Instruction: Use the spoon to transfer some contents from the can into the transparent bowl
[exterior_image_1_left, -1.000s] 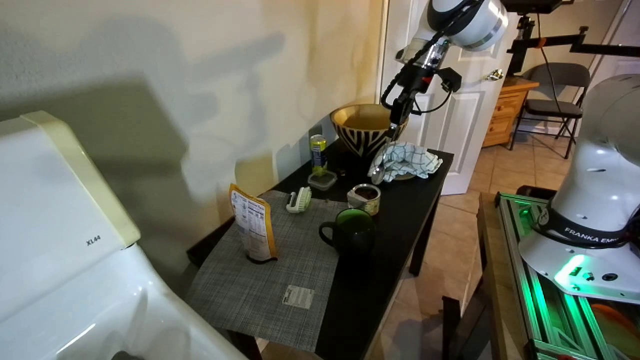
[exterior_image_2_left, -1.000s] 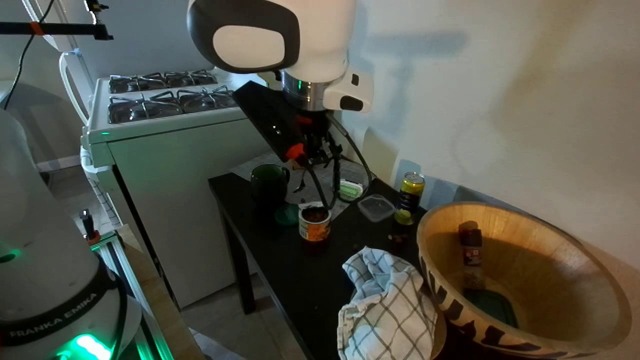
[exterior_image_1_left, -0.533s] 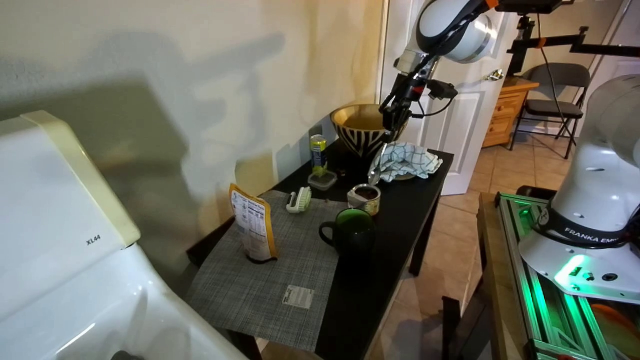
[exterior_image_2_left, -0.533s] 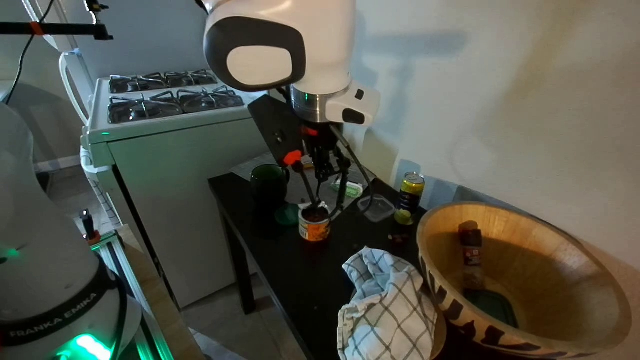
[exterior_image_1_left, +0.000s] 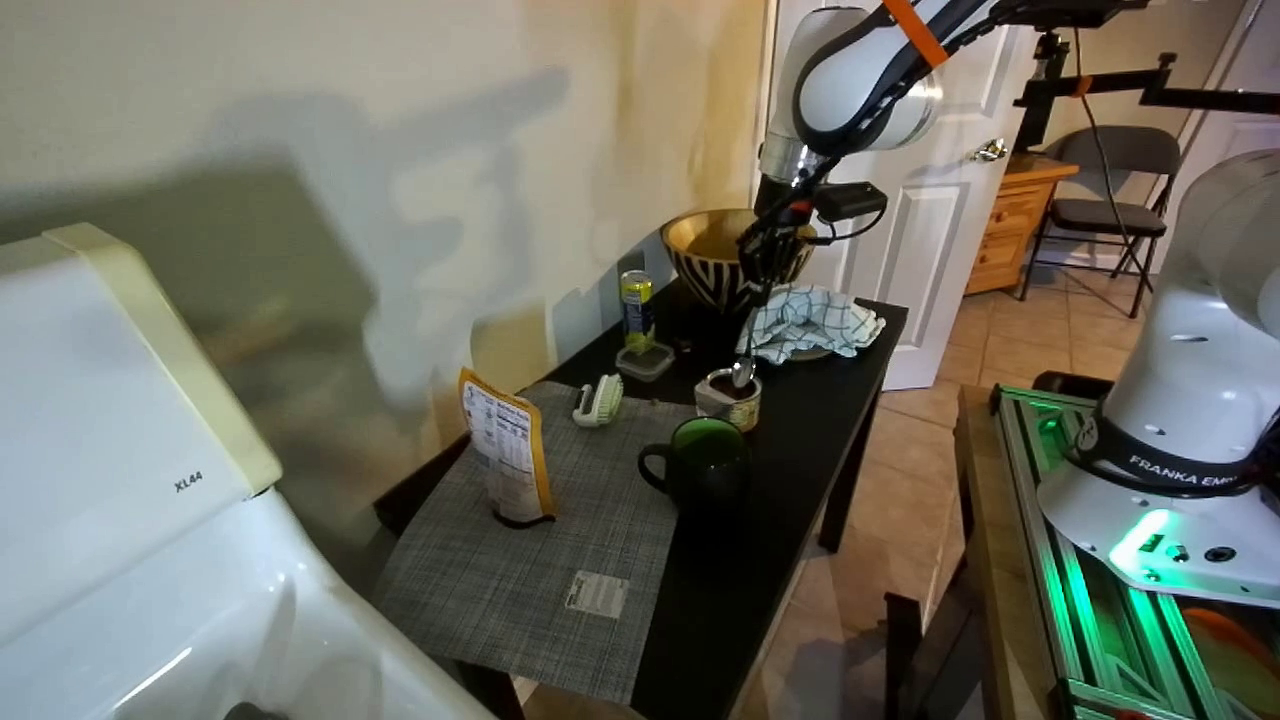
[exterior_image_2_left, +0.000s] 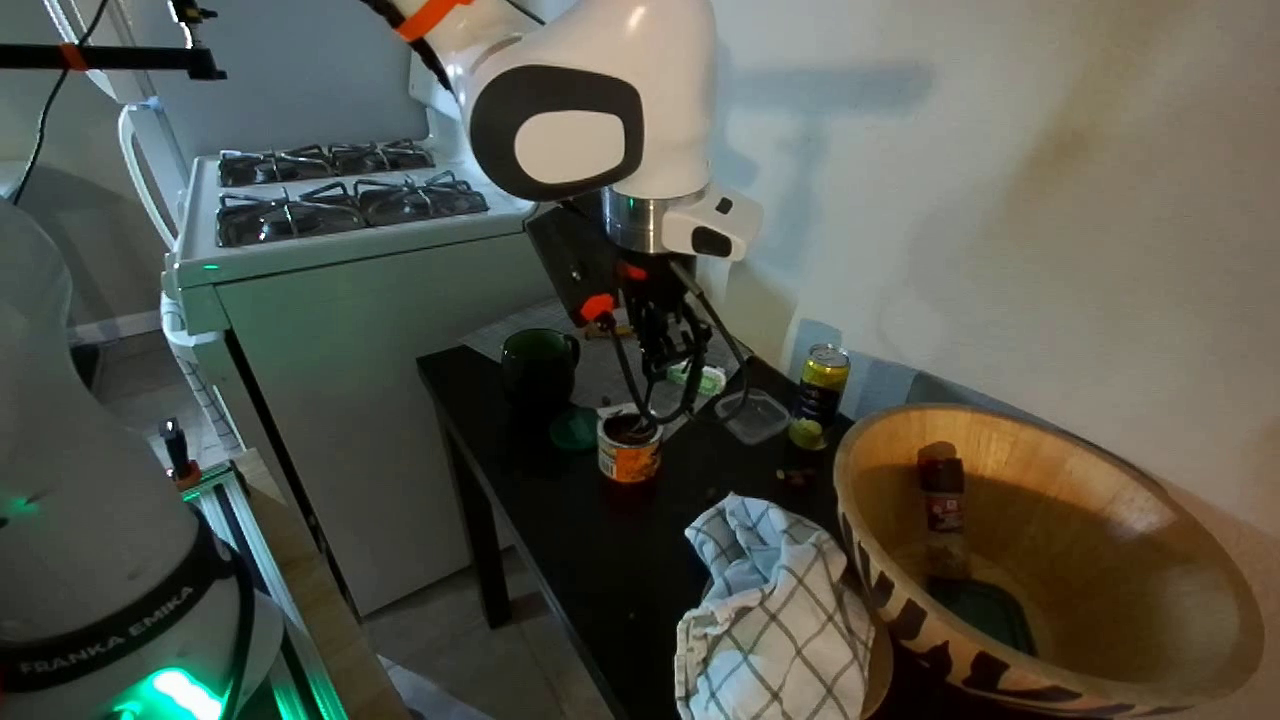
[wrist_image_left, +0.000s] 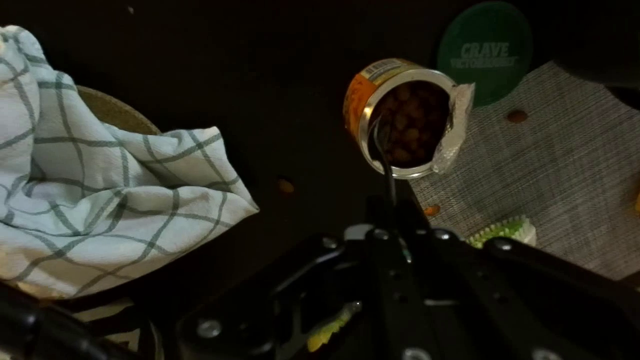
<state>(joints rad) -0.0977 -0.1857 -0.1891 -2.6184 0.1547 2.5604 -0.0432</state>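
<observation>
Orange-labelled round metal can (exterior_image_2_left: 630, 463): on the black table (exterior_image_2_left: 630, 560), near the shallow clear plastic bowl (exterior_image_2_left: 763, 420).
Silvery metal spoon (wrist_image_left: 391, 189): head at the can's mouth, contact unclear.
Black gripper (wrist_image_left: 393, 208): fingers clamped on the spoon handle.
Brown nut-like contents (wrist_image_left: 410, 121): best scooped from beneath, spoon levelled before lifting.

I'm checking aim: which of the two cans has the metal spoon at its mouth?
The short orange-labelled tin, with the spoon at its open mouth; the taller yellow and dark can stands apart.
</observation>
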